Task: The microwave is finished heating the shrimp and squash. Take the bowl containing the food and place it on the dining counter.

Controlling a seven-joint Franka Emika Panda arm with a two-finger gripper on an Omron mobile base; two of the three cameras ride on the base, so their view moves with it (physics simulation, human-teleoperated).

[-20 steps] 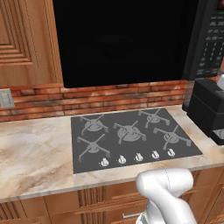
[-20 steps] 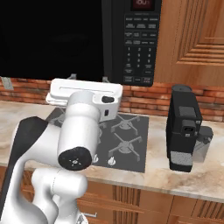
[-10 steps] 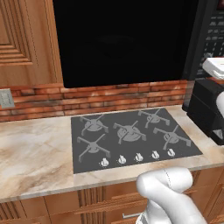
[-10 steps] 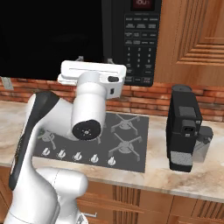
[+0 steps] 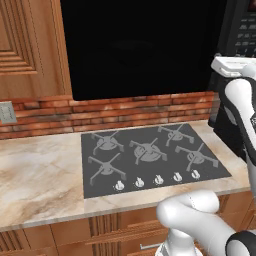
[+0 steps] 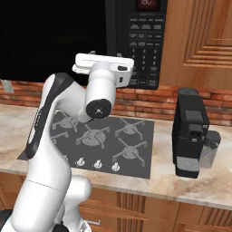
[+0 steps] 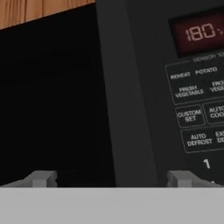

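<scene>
The microwave is seen mounted above the brick backsplash, its wide dark glass door shut and its button panel at the 3 o'clock side of the door. In the hand view the microwave is faced squarely, with the dark door at 9 o'clock, the vertical door edge at centre, and a red display at 1 o'clock above labelled buttons.

The end effector is held with its fingers spread wide apart, nothing between them; its fingertips are seen at 7 and 5 o'clock of the hand view, straddling the door edge. Contact with the door cannot be told. In the right base view the hand is raised in front of the lower part of the microwave.

Below, a grey cooktop is set into the marbled bench. A black coffee machine stands on the bench at 3 o'clock of the cooktop.
</scene>
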